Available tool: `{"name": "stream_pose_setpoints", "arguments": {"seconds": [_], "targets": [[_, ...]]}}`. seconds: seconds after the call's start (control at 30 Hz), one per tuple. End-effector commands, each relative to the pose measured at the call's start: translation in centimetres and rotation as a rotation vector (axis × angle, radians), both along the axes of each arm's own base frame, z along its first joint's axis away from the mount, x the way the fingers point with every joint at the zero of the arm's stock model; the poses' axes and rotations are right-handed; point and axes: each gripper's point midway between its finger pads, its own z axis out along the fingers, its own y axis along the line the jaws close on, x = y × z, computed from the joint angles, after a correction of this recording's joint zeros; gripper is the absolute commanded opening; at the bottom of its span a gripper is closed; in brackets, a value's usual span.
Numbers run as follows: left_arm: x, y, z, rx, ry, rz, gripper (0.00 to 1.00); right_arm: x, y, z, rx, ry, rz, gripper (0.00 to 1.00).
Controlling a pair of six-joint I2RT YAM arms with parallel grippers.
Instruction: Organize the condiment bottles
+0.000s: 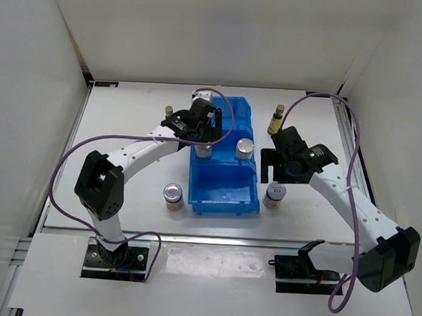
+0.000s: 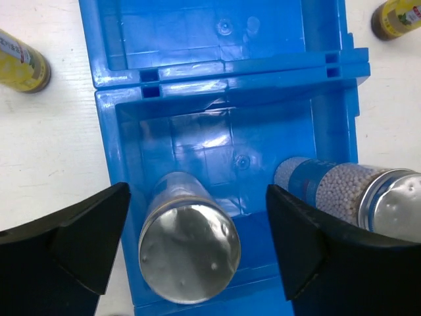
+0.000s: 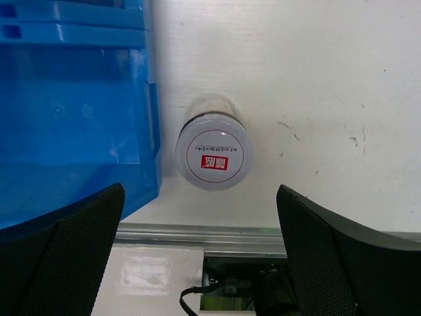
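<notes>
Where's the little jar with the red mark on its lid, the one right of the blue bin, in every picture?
Top external: the jar stands beside the near right corner of the blue bin.
Left wrist: not in it.
Right wrist: the jar sits in the middle of the picture, just right of the bin.
Shared landmark: the blue bin, seen in all three views.

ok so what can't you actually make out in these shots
top view: left gripper covers most of one white cylinder
left wrist: other cylinder cut off by the right edge
right wrist: jar lid lettering too small to read
</notes>
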Motion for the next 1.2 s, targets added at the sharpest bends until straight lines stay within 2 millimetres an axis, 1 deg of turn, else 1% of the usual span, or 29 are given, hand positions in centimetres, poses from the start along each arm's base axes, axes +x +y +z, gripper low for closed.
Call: {"name": "stream_pose_setpoints", "arguments": {"seconds": [0.0, 0.07, 0.13, 0.17, 0.23, 0.27, 0.33, 0.37, 0.4, 0.43, 0.47, 0.5, 0.53, 0.57, 0.6, 0.63, 0.67, 0.7, 0.73, 0.8, 0.83, 0.87, 0.9, 0.93, 0.97, 1.03, 1.07, 1.13, 1.17], "targets": [[0.3, -0.9, 1.6, -0.060, -0.034, -0.003, 0.99, 0.2, 0.1, -0.9, 0.008, 0.009, -0.032, 0.99], [0.3, -0.9, 1.6, -0.060, -0.034, -0.003, 0.99, -0.1, -0.1, -2.0, -0.009, 0.034, -0.032, 0.99], [0.5, -0.9, 2.7, -0.072, -0.059, 0.003, 0.99, -0.1, 0.0, -2.6, -0.011, 0.046, -0.042, 0.99], [0.5, -0.9, 4.3, -0.086, -0.088, -0.003, 0.99, -0.1, 0.0, -2.9, -0.019, 0.058, -0.042, 0.99], [0.6, 0.2, 7.4, -0.093, -0.162, 0.027, 0.99, -0.4, -0.4, -3.7, -0.031, 0.084, -0.059, 0.99], [0.7, 0.6, 9.0, -0.090, -0.200, 0.027, 0.99, 0.0, -0.5, -3.9, -0.031, 0.084, -0.069, 0.99], [0.5, 2.1, 12.6, -0.085, -0.287, 0.056, 0.99, -0.2, -0.6, -4.8, -0.036, 0.107, -0.074, 0.99], [0.3, 2.9, 13.6, -0.056, -0.318, 0.054, 0.99, -0.3, -0.5, -4.8, -0.028, 0.111, -0.071, 0.99], [-0.1, 4.4, 15.7, -0.047, -0.371, 0.093, 0.99, -0.1, -0.7, -5.3, -0.034, 0.120, -0.080, 0.99], [-0.4, 5.2, 16.8, -0.042, -0.398, 0.112, 0.99, -0.2, -0.4, -5.9, -0.026, 0.133, -0.075, 0.99], [-0.7, 6.4, 16.2, -0.020, -0.397, 0.144, 0.99, -0.3, -0.2, -5.9, -0.016, 0.140, -0.070, 0.99], [-1.5, 8.2, 17.7, -0.041, -0.431, 0.196, 0.99, 0.0, -0.1, -6.1, -0.014, 0.137, -0.070, 0.99], [-1.6, 9.7, 17.8, -0.051, -0.433, 0.232, 0.99, -0.1, 0.1, -6.7, -0.017, 0.157, -0.057, 0.99], [-2.1, 10.7, 16.1, -0.061, -0.404, 0.266, 0.99, -0.1, 0.1, -7.0, -0.024, 0.168, -0.057, 0.99], [-2.5, 11.8, 15.7, -0.073, -0.399, 0.294, 0.99, -0.1, -0.2, -7.6, -0.037, 0.190, -0.067, 0.99], [-3.3, 13.0, 16.2, -0.098, -0.414, 0.319, 0.99, -0.1, -0.2, -7.9, -0.043, 0.200, -0.068, 0.99], [-3.6, 14.1, 15.7, -0.089, -0.410, 0.339, 0.99, 0.1, -0.1, -8.1, -0.044, 0.202, -0.068, 0.99], [-4.1, 14.7, 13.9, -0.074, -0.381, 0.352, 0.99, 0.0, -0.1, -8.6, -0.055, 0.220, -0.069, 0.99], [-4.8, 15.0, 14.0, -0.086, -0.387, 0.344, 0.99, 0.2, 0.0, -8.9, -0.056, 0.221, -0.069, 0.99], [-5.4, 16.3, 12.2, -0.076, -0.356, 0.377, 0.99, 0.4, 0.0, -9.2, -0.050, 0.232, -0.074, 0.99], [-6.0, 17.0, 11.8, -0.064, -0.345, 0.388, 0.99, 0.6, 0.2, -9.6, -0.052, 0.235, -0.074, 0.99], [-6.1, 17.1, 11.2, -0.055, -0.334, 0.387, 0.99, 0.6, 0.1, -9.6, -0.039, 0.242, -0.080, 0.99], [-6.5, 17.5, 10.2, -0.042, -0.311, 0.387, 0.99, 0.6, 0.1, -10.1, -0.045, 0.251, -0.081, 0.99], [-6.7, 17.6, 10.0, -0.036, -0.304, 0.387, 0.99, 0.4, 0.2, -10.4, -0.043, 0.268, -0.078, 0.99], [-6.8, 18.1, 9.2, -0.019, -0.285, 0.396, 0.99, 0.4, 0.2, -10.8, -0.040, 0.288, -0.085, 0.99], [-7.1, 18.4, 8.8, -0.014, -0.271, 0.397, 0.99, 0.8, 0.3, -11.1, -0.030, 0.286, -0.081, 0.99], [-7.2, 18.5, 8.4, -0.008, -0.264, 0.396, 0.99, 0.4, 0.1, -11.6, -0.028, 0.313, -0.086, 0.99], [-7.1, 18.6, 8.3, -0.022, -0.260, 0.405, 0.99, 0.5, 0.3, -11.8, 0.000, 0.319, -0.089, 0.95], [-7.0, 18.9, 8.3, -0.021, -0.260, 0.415, 0.99, 0.1, 0.0, -12.2, -0.009, 0.330, -0.082, 0.93]]}}
